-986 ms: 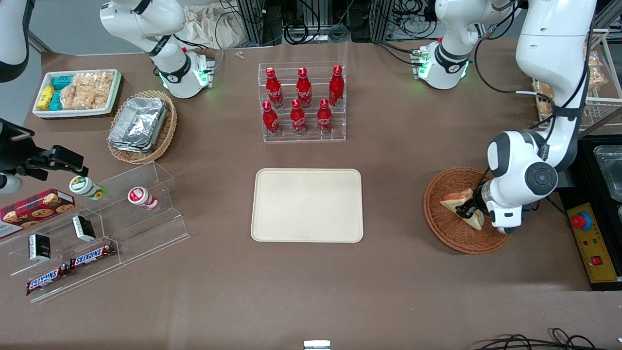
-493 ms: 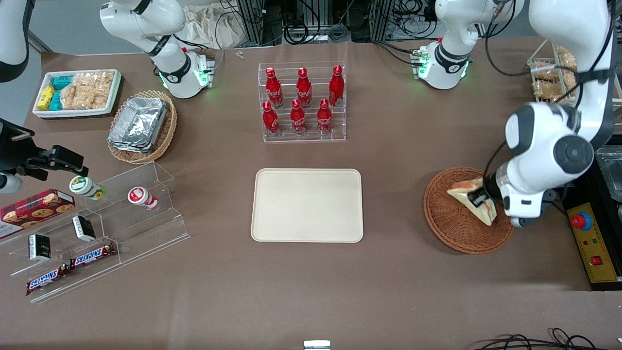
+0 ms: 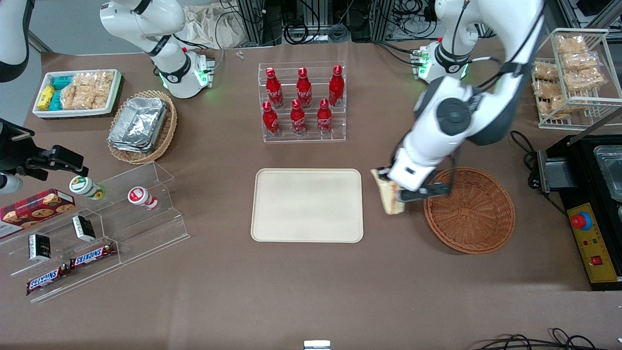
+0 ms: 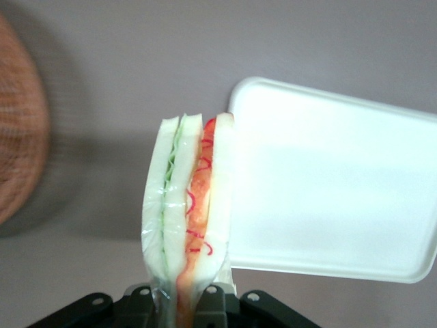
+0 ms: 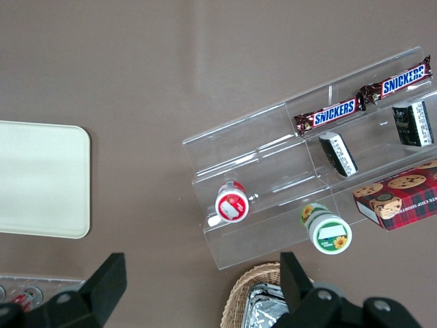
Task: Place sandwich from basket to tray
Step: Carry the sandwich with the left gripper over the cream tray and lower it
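I've got the sandwich (image 3: 387, 194) clear of the basket (image 3: 469, 210) now — it hangs in the air betw. the basket and the tray (image 3: 307, 204), just beside the tray's edge on the working arm's side, not yet over it. My end effector (image 3: 396, 193) is clenched on it: in the wrist view the fingers (image 4: 140, 304) pinch the wedge's lower end, and the sandwich (image 4: 190, 217) stands up on edge with the orange-pink filling and a green layer showing, clear wrap round it. The tray (image 4: 328, 179) sits right next to it there, the basket (image 4: 20, 147) off to the other flank.

Vs. a sec ago: then the sandwich was down in the basket w/ my end effector on it, arm hunched at the working arm's end of the surface. Half a sec ago it was still down in the wicker. Now the basket is bare and the arm has swung across toward the middle — so pick and lift are done, transport roughly halfway by my reckoning.

Left to do: carry on over the tray, lower, let go. Grip is low on a soft wedge, so it may tip — I'd go down gently.
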`<state>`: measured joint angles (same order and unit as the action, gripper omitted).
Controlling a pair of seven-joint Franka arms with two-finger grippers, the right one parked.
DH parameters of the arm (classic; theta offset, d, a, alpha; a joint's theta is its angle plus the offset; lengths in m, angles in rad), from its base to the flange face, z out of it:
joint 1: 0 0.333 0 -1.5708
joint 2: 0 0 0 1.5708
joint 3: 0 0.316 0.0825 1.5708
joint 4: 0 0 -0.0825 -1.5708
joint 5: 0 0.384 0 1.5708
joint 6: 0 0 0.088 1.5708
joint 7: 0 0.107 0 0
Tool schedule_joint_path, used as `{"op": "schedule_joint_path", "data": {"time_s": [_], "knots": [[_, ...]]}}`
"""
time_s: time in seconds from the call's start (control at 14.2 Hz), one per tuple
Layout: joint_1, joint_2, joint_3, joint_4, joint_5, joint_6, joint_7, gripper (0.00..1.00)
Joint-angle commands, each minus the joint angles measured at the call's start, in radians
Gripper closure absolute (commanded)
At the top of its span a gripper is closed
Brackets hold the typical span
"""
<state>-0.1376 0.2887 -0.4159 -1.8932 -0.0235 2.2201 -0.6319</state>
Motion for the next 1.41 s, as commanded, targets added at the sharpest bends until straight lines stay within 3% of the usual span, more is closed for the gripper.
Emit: {"op": "schedule_joint_path", "data": {"time_s": [0.0,0.42,0.77,0.85,0.92,0.99,1.06,1.34], "knots": [[-0.040,0.102,0.005,0.019,0.013,0.058,0.102,1.00],[-0.073,0.221,0.008,0.028,0.077,0.160,0.129,0.99],[-0.077,0.270,0.008,0.029,0.077,0.236,0.120,0.86],[-0.077,0.274,0.009,0.028,0.077,0.251,0.120,0.80],[-0.077,0.282,0.009,0.031,0.077,0.253,0.120,0.59],[-0.079,0.285,0.008,0.034,0.077,0.253,0.120,0.26],[-0.079,0.296,0.008,0.046,0.077,0.253,0.118,0.00],[-0.068,0.270,0.009,0.097,0.074,0.248,0.109,0.00]]}}
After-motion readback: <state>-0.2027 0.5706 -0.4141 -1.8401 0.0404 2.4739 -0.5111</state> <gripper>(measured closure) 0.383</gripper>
